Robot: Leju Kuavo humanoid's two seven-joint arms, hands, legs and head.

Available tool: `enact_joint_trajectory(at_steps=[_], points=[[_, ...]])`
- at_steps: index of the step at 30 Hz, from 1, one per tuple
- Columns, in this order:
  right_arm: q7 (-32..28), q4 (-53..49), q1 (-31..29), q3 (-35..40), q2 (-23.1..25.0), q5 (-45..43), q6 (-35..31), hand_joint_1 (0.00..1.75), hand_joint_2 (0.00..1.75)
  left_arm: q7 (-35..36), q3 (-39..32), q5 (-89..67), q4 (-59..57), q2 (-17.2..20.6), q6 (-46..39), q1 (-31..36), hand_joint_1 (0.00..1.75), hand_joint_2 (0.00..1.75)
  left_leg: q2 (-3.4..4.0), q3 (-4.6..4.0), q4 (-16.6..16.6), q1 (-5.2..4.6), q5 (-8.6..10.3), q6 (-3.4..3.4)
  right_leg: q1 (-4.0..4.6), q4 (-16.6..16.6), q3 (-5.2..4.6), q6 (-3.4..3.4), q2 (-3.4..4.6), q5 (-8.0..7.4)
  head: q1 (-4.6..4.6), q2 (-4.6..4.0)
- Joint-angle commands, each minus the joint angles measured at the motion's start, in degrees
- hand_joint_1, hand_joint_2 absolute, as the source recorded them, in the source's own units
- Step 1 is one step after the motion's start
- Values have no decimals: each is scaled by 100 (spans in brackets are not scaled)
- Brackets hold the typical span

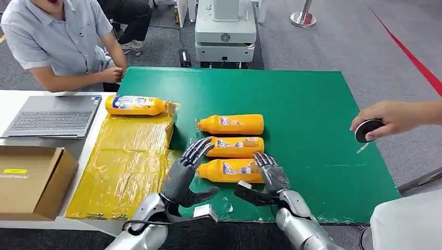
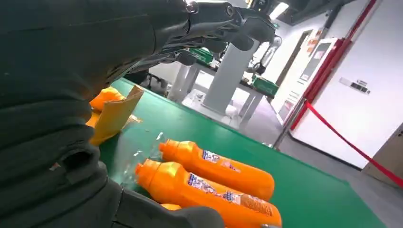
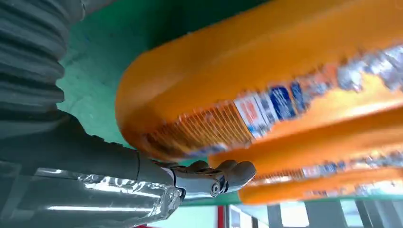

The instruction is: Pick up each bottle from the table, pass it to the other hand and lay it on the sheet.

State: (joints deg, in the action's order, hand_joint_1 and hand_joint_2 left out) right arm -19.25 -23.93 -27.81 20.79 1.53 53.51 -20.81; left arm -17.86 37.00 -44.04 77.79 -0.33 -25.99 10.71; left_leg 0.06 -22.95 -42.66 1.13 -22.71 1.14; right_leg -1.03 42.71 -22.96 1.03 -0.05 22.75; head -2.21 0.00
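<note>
Green matting covers the table. Nearest, both hands, left hand and right hand, flank the nearest bottle, fingers spread, gripping nothing. Beyond lie two more bottles; far left, another bottle lies on the yellow sheet.

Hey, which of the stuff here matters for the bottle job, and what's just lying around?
Job: three bottles on the green mat, a fourth bottle on the yellow sheet.
Lying about: laptop, cardboard box.

Head cam high; wrists low—share bottles, seemingly.
</note>
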Motion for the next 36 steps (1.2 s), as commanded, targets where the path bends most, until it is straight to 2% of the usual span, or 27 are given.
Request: enact_joint_trajectory(at_steps=[1,4,9,22,26,27,34,36], points=[[114,78,-266,10,-16,-143,510,0,175,7,92,14,-48,40,19,331,0,175,0,0,0,0,0,0,0,0,0,0,0,0,-2,0],[121,69,-259,7,-26,-152,516,0,175,10,88,16,-66,35,17,335,0,175,0,0,0,0,0,0,0,0,0,0,0,0,-2,0],[487,346,-354,79,-170,-212,1302,0,175,-5,135,93,-234,35,-11,436,0,175,0,0,0,0,0,0,0,0,0,0,0,0,-4,0],[491,356,-359,72,-185,-226,1331,0,175,-13,134,108,-261,29,-20,449,0,175,0,0,0,0,0,0,0,0,0,0,0,0,-2,0],[574,390,-407,140,-189,-203,1551,0,175,-37,174,152,-312,26,-23,479,0,175,0,0,0,0,0,0,0,0,0,0,0,0,-4,0],[582,405,-432,139,-206,-240,1683,175,175,-60,192,189,-340,35,-37,509,0,175,0,0,0,0,0,0,0,0,0,0,0,0,-2,0],[429,388,-420,69,-216,-412,1819,175,175,-127,211,264,-369,66,-113,536,0,175,0,0,0,0,0,0,0,0,0,0,0,0,-9,0],[-203,293,-302,-544,-75,-1239,2173,175,175,-179,178,321,-290,88,-167,486,0,175,0,0,0,0,0,0,0,0,0,0,0,0,-4,0]])
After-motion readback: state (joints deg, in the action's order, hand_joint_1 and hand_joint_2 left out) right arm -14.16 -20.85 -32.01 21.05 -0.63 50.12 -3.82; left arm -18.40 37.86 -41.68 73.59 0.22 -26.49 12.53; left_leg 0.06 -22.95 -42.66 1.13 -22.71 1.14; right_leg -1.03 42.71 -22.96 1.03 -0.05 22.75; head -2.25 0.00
